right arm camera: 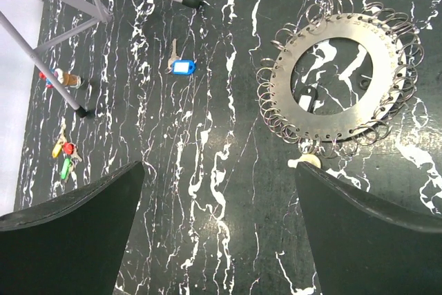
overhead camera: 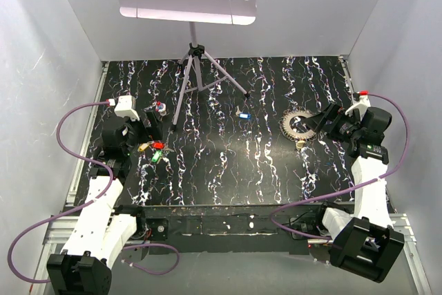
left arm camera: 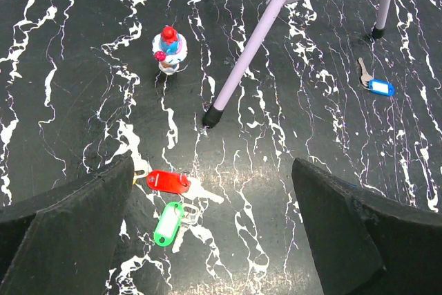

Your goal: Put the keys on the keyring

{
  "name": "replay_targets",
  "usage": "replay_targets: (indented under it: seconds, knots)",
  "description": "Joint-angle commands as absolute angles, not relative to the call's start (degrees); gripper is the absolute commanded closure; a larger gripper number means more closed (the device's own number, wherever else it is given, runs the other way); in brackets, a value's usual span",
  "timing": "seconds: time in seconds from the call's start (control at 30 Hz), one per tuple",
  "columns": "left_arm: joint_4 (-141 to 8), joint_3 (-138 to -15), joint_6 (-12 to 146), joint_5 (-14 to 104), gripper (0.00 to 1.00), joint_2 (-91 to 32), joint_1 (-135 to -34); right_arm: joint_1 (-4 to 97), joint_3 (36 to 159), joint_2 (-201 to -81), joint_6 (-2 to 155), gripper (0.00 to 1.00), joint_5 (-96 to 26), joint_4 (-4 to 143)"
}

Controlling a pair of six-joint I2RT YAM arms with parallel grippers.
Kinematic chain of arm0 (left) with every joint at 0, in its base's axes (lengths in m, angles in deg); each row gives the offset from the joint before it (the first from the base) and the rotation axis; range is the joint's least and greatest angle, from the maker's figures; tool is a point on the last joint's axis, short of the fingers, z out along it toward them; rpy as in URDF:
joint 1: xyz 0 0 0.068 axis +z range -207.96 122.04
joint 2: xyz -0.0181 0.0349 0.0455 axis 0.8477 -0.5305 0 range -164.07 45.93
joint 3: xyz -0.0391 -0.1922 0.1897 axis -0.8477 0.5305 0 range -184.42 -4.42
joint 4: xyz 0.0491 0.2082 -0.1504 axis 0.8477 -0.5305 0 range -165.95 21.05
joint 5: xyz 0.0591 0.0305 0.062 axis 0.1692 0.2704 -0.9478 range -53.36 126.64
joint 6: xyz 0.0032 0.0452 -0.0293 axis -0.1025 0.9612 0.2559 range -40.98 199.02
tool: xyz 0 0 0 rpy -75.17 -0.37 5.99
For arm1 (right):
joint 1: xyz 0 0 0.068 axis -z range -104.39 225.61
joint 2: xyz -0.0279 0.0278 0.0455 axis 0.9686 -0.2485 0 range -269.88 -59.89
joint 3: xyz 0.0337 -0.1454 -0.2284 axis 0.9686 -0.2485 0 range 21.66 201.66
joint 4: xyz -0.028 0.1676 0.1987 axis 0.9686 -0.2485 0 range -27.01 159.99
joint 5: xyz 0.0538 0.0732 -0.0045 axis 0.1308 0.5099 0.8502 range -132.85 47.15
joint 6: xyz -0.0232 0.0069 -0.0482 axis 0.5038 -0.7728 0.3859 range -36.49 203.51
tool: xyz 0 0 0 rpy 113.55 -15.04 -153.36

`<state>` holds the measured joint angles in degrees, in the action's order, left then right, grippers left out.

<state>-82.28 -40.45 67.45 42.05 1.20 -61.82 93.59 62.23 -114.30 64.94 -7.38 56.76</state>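
Since the red plastic-tagged key [left arm camera: 168,182] and green plastic-tagged key [left arm camera: 168,222] lie close together just ahead of the wide-open, empty left gripper [left arm camera: 214,198], one pinch may drag both; the large grey toothed metal keyring [right arm camera: 284,74] rests well apart, by the wide, empty right gripper [right arm camera: 217,219]; no writing is legible

keys [left arm camera: 168,181] L, nr figurine [left arm camera: 169,50] | key [overhead camera: 243,115] ctr | keyring [right arm camera: 282,74] R | stand [overhead camera: 196,52] ctr-back

Music stand [overhead camera: 188,3], perhaps tiny figurine [left arm camera: 169,50]
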Motion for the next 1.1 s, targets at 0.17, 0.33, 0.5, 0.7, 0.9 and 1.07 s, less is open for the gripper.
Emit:
replay_targets:
  seconds: [0.17, 0.33, 0.5, 0.7, 0.9, 1.07]
  knots:
    - [-84.50, -41.68, 65.76, 41.83, 0.00, 2.60, -62.00, 93.80, 62.70, -112.18, 69.95, 0.00, 4.07, 58.12]
    - [-88.54, -43.97, 63.47, 42.71, 0.00, 3.22, -62.00, 93.72, 62.52, -111.83, 76.47, 0.00, 14.36, 56.98]
    - [-92.41, -46.43, 59.96, 43.50, 0.00, 1.03, -62.00, 91.79, 65.85, -113.14, 85.58, 0.00, 19.55, 50.07]
    - [-97.07, -51.43, 58.98, 44.55, 0.00, -9.68, -61.83, 87.04, 67.45, -115.69, 98.96, 0.00, 22.97, 38.44]
    - [-99.18, -58.11, 59.94, 45.62, 0.00, -23.04, -61.74, 86.95, 65.34, -116.49, 103.80, 0.00, 25.36, 37.56]
    - [-101.12, -58.04, 61.62, 41.75, 0.00, -25.97, -61.65, 87.04, 65.95, -116.22, 107.06, 0.00, 23.61, 35.27]
